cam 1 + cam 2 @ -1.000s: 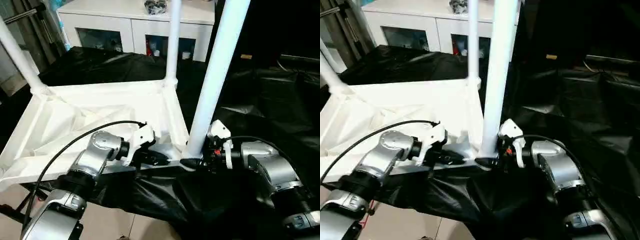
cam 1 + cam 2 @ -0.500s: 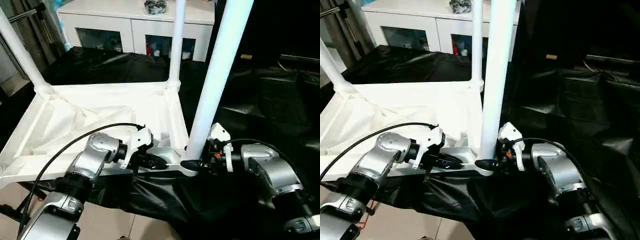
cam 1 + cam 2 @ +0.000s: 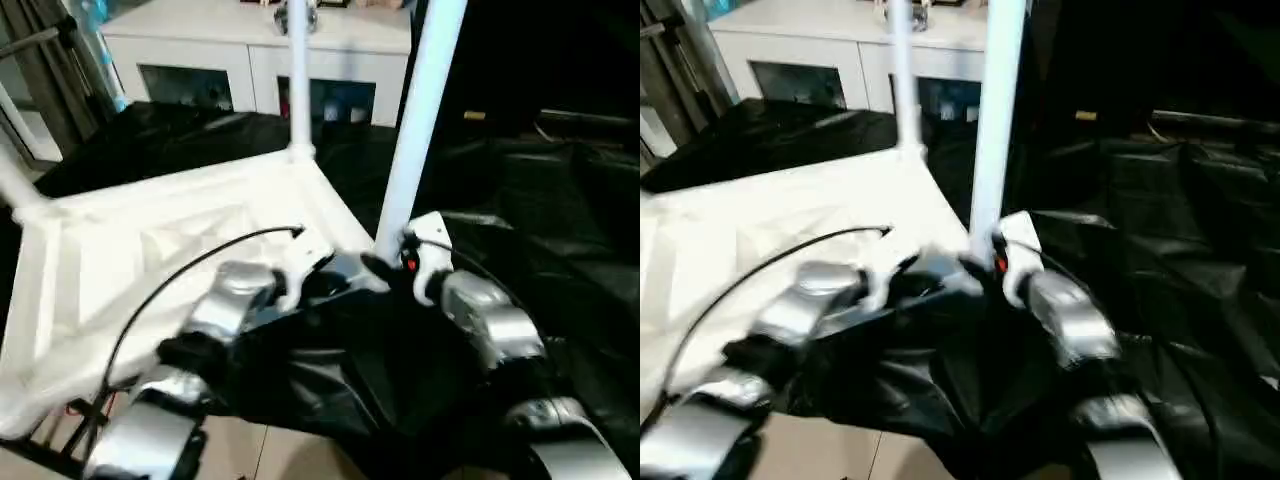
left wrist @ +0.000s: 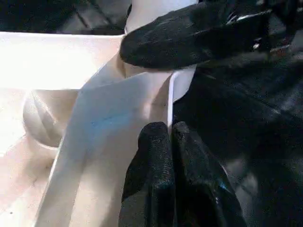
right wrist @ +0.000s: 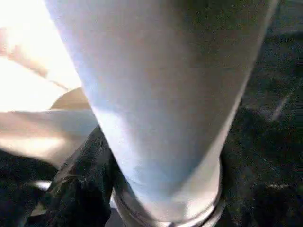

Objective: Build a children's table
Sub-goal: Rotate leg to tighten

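Upturned on the black-draped work table (image 3: pixel 560 230): the white plastic tabletop (image 3: pixel 130 260), ribbed underside showing, near edge hanging toward the robot, rounded sockets at the corners. Rising from those sockets, long white tapered tube legs: a far leg (image 3: pixel 297 80) at the back corner, a stub of another at the picture's left edge, and the near leg (image 3: pixel 415 120) at the near right corner, long axis close to upright with a slight lean. Behind, a white cabinet (image 3: pixel 250 50) with glass doors. At that near right corner, both arms meeting: right gripper (image 3: pixel 385 268) straight against the foot of the near leg, black fingers spread around the tube just above its socket collar, seemingly clasping it, though blur in the head views leaves the firmness of contact uncertain. Just to its left, left gripper (image 4: pixel 170 142) with fingers pressed together, pinching the tabletop's thin rim beside the same socket. Right arm nearer the leg, left arm nearer the rim. Smooth glossy plastic throughout, likely slippery under rubbery black pads; crumpled, shiny cloth beneath.
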### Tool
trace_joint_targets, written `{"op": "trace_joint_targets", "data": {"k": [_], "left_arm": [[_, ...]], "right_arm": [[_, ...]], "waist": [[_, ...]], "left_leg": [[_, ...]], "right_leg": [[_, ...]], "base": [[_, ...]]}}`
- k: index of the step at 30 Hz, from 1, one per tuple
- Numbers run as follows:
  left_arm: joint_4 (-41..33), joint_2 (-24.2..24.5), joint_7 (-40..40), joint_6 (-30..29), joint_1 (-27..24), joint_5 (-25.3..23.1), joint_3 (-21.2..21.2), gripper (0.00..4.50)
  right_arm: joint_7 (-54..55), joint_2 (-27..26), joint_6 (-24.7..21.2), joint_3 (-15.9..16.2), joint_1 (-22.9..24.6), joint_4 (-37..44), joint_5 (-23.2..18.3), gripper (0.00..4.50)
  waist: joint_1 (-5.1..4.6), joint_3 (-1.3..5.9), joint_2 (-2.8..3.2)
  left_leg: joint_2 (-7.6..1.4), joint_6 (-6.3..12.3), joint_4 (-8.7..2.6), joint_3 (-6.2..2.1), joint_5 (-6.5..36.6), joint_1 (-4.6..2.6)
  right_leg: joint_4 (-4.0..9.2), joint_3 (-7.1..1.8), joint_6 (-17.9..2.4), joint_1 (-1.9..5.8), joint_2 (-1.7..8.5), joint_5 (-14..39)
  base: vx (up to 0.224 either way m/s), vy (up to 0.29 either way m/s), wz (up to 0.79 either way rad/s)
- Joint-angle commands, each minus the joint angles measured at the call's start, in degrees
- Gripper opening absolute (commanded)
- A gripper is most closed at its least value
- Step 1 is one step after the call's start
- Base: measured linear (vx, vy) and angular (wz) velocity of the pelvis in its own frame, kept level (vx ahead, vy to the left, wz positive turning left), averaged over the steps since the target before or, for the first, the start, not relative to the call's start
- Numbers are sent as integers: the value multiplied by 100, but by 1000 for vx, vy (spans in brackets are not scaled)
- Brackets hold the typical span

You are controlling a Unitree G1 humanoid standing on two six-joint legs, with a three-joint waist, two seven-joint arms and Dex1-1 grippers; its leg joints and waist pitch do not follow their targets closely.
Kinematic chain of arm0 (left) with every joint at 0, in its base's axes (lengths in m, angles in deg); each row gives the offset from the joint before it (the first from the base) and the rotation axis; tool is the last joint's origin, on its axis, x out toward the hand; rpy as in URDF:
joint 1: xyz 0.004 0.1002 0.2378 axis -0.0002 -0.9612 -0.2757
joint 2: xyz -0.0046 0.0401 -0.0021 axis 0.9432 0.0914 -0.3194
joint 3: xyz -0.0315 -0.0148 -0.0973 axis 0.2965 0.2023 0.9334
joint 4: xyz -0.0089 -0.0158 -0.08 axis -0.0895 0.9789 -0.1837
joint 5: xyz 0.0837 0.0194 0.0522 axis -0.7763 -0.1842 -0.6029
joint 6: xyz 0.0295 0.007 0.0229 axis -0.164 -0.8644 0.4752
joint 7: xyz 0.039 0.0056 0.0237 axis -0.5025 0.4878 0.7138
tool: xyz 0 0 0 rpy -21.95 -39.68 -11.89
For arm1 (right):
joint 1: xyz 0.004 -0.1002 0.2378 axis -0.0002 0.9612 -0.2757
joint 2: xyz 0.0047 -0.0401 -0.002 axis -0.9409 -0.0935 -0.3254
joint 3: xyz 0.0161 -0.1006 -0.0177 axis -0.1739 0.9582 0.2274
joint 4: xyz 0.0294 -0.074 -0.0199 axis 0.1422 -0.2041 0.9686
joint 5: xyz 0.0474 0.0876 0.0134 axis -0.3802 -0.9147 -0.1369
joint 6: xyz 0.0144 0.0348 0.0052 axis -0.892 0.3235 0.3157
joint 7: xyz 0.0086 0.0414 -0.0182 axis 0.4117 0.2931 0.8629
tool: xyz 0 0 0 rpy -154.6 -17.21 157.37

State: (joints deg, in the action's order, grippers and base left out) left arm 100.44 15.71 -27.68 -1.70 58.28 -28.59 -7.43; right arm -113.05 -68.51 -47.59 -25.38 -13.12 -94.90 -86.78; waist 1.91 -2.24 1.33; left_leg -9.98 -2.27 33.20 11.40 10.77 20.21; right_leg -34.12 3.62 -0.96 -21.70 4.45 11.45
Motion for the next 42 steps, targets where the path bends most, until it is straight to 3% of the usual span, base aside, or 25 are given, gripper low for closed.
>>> {"op": "trace_joint_targets", "data": {"k": [1,5,9,14,17,25,26,28,31,32,38,42], "left_arm": [[6,-481,192,107,226,67,-153,0],[-106,-460,-78,348,161,125,-206,0],[-425,-247,-601,492,-53,277,-256,0],[-847,167,-1455,541,-397,467,-367,0],[-1002,334,-1832,547,-508,543,-433,0],[-1271,763,-2739,470,-638,657,-573,0],[-1331,843,-2903,442,-657,661,-592,0],[-1385,950,-3112,418,-656,689,-620,0],[-1476,1051,-3342,327,-666,765,-654,0],[-1499,1068,-3382,302,-672,783,-669,0],[-1592,1092,-3502,232,-720,819,-718,0],[-1613,1048,-3438,242,-763,797,-706,0]], "right_arm": [[-180,-542,-76,540,92,-413,167,301],[-558,-565,-206,440,24,-307,-114,351],[-1109,-284,-95,608,75,-92,-100,391],[-2439,375,3,936,386,600,-220,391],[-2981,642,-45,1035,539,933,-382,391],[-4096,1217,-264,1327,911,1660,-589,391],[-4240,1302,-301,1373,961,1742,-586,366],[-4436,1407,-379,1427,1038,1889,-624,359],[-4557,1477,-530,1467,1116,2108,-716,352],[-4593,1492,-560,1479,1129,2156,-737,323],[-4671,1515,-669,1533,1174,2287,-765,275],[-4667,1477,-767,1570,1249,2385,-791,265]], "waist": [[-7,279,-47],[7,278,-38],[6,284,-44],[65,314,-54],[92,308,-55],[151,282,-46],[156,276,-45],[170,272,-42],[192,298,-32],[189,297,-28],[197,289,-50],[198,293,-56]], "left_leg": [[-319,170,-383,-166,1286,-31],[-329,274,-393,-173,1271,-25],[-341,297,-395,-177,1237,-14],[-362,577,-353,-158,807,25],[-375,646,-341,-138,786,25],[-391,494,-370,-137,1028,-1],[-391,451,-381,-144,1081,-4],[-395,412,-384,-142,1124,-21],[-405,410,-380,-146,972,-17],[-404,427,-376,-146,929,-14],[-390,409,-371,-141,938,-4],[-388,402,-366,-142,917,-5]], "right_leg": [[484,-296,-1195,166,452,1388],[474,-283,-1238,191,447,1293],[456,-280,-1273,201,451,1203],[370,-260,-1416,244,444,543],[345,-251,-1489,230,432,420],[399,-267,-1387,193,438,944],[405,-263,-1375,195,441,1044],[416,-271,-1346,185,442,1131],[373,-274,-1388,195,441,843],[363,-271,-1417,192,441,734],[376,-271,-1409,202,447,846],[377,-270,-1378,201,446,887]], "base": [[0,0,0],[0,0,0],[0,0,0],[0,0,0],[0,0,0],[0,0,0],[0,0,0],[0,0,0],[0,0,0],[0,0,0],[0,0,0],[0,0,0]]}}
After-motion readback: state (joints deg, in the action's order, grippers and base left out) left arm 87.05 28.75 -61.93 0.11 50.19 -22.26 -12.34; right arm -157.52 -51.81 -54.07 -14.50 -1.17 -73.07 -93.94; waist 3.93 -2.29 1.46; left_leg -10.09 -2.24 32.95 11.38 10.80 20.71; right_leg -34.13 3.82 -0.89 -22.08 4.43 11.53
